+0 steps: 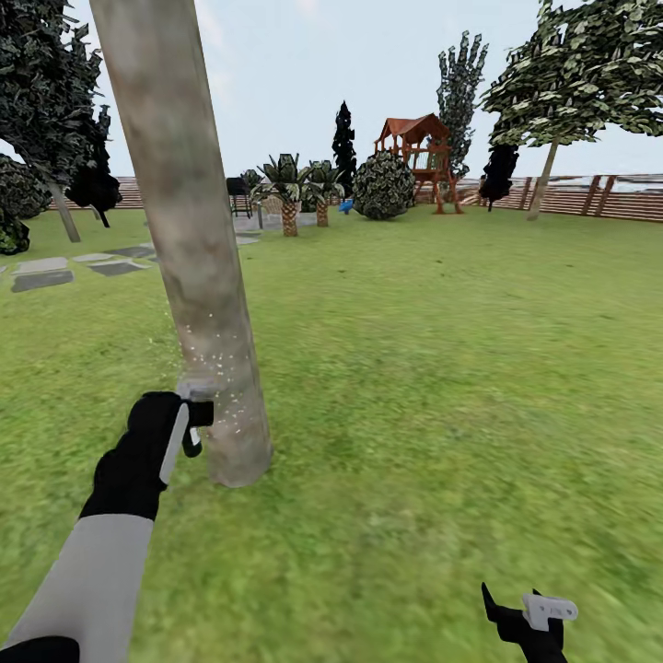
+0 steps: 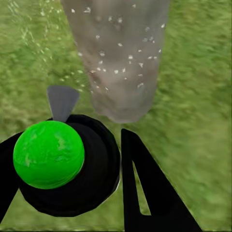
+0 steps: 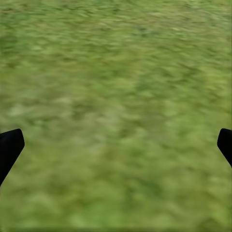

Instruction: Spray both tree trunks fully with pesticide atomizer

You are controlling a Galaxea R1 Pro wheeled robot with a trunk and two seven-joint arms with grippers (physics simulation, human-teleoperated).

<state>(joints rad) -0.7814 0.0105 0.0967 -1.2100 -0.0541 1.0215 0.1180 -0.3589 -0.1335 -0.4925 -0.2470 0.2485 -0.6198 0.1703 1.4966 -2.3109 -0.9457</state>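
A thick grey-brown tree trunk [image 1: 198, 276] leans up from the grass at the left of the head view. My left gripper [image 1: 191, 422] sits right beside its base, shut on the pesticide atomizer [image 1: 202, 412]. In the left wrist view the atomizer [image 2: 92, 169] is a black round body with a bright green ball and a grey nozzle [image 2: 62, 101] aimed at the trunk [image 2: 118, 58]. White pesticide specks [image 1: 219, 368] dot the lower trunk. My right gripper [image 1: 529, 610] hangs open low over bare grass, fingertips [image 3: 9, 147] wide apart.
Another tree [image 1: 545, 175] stands far back right by the brown slat fence [image 1: 599, 198]. Grey stepping stones [image 1: 41, 274] lie at the left, palms [image 1: 289, 198], a round bush [image 1: 384, 186] and a red play tower [image 1: 425, 157] at the back. Open lawn [image 1: 442, 368] spreads right.
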